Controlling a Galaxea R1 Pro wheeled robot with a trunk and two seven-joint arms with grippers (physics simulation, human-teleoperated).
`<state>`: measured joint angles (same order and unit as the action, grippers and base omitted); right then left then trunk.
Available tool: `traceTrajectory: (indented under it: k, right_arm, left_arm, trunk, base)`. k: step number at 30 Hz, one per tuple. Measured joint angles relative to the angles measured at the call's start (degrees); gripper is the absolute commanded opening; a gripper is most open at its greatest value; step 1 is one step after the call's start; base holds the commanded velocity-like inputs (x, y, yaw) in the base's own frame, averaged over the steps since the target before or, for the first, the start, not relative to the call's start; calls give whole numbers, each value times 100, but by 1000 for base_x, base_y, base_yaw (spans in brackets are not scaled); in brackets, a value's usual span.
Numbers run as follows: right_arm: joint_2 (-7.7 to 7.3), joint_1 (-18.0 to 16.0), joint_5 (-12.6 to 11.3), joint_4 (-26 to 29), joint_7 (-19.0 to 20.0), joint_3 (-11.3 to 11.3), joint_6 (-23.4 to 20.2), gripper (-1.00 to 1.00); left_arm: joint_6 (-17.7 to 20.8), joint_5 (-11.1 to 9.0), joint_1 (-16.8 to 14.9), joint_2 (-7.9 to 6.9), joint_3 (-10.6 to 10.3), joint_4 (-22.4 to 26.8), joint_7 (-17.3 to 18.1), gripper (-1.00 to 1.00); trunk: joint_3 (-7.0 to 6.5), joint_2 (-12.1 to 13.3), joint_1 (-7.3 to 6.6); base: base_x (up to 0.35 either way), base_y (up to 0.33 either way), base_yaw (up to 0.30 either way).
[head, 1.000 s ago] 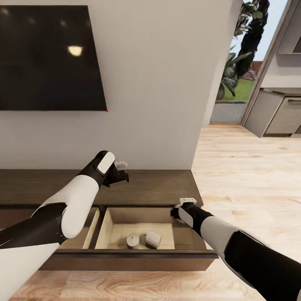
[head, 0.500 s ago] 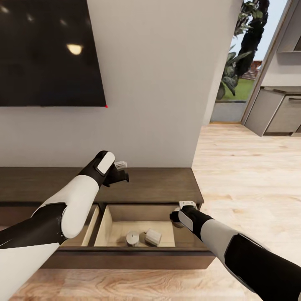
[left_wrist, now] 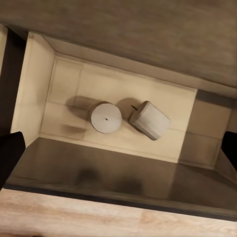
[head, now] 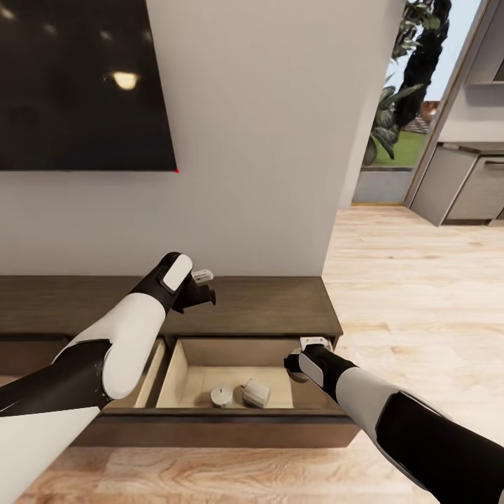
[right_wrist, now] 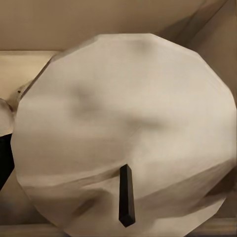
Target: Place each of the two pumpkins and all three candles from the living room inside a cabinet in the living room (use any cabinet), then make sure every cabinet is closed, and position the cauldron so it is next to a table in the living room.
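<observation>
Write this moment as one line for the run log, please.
drawer: open | two candles inside, one upright, one tipped | right hand: third candle held over drawer | left hand: open, above cabinet top

Cabinet [head: 266,304]: dark-brown wood with a matt, faintly grained top and front. Open drawer [head: 183,364]: pale beige board lining, smooth and matt. Two candles [left_wrist: 105,117] lying in the drawer: tan, waxy-looking surface, dull, with faint streaking; a third candle [right_wrist: 123,128] seen close in the right wrist view is rendered faceted, matt, with a black wick [right_wrist: 126,195]. Floor [head: 413,280]: light wood planks with visible grain and a slight sheen. Television [head: 77,84]: glossy black screen in which a lamp is reflected. Wall [head: 266,140]: smooth, matt grey.
</observation>
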<state>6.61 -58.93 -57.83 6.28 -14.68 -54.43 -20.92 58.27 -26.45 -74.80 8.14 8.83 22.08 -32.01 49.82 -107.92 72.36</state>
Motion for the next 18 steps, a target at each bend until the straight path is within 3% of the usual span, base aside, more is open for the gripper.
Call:
traceTrajectory:
  k: [18]
  right_arm:
    - [-5, 0, 2, -8, 0, -5, -12, -100]
  left_arm:
    - [0, -2, 1, 3, 16, 0, 0, 100]
  trunk:
    - [323, -722, 395]
  base:
    - [0, 0, 0]
